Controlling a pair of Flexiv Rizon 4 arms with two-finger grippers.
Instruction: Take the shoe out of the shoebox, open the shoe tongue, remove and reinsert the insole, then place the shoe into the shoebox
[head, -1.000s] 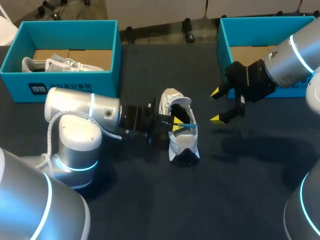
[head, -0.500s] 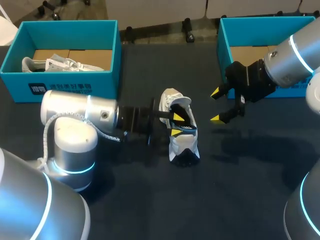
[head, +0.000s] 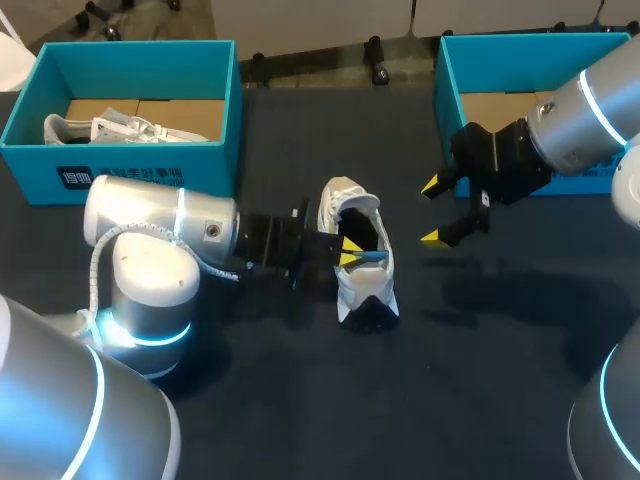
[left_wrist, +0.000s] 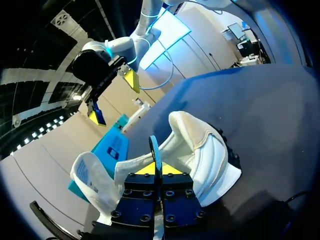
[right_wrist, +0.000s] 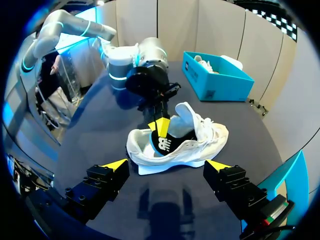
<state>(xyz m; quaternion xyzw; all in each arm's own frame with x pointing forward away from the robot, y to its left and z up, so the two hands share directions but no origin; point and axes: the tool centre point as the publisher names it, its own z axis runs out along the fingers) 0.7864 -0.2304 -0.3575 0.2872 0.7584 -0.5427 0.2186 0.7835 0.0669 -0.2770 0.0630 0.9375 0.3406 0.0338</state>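
A white shoe (head: 362, 270) lies on the dark table in the middle, its tongue pulled open. My left gripper (head: 350, 254) comes in from the left and is shut on the thin blue edge of the insole (head: 373, 255) at the shoe's opening. In the left wrist view the insole (left_wrist: 154, 152) stands upright between the yellow tips of that gripper (left_wrist: 159, 169), with the shoe (left_wrist: 202, 150) just ahead. My right gripper (head: 432, 211) hangs open above the table, right of the shoe and apart from it. Ahead of the right gripper (right_wrist: 166, 165) in its own view sits the shoe (right_wrist: 192, 147).
A teal shoebox (head: 130, 172) at the back left holds a second white shoe (head: 110, 128). Another teal shoebox (head: 448, 90) stands at the back right, behind my right arm. Bare dark tabletop lies in front of the shoe.
My left gripper let go of the insole, opened briefly and drew back a little, then came forward and shut on the insole's edge again. The right arm has kept still.
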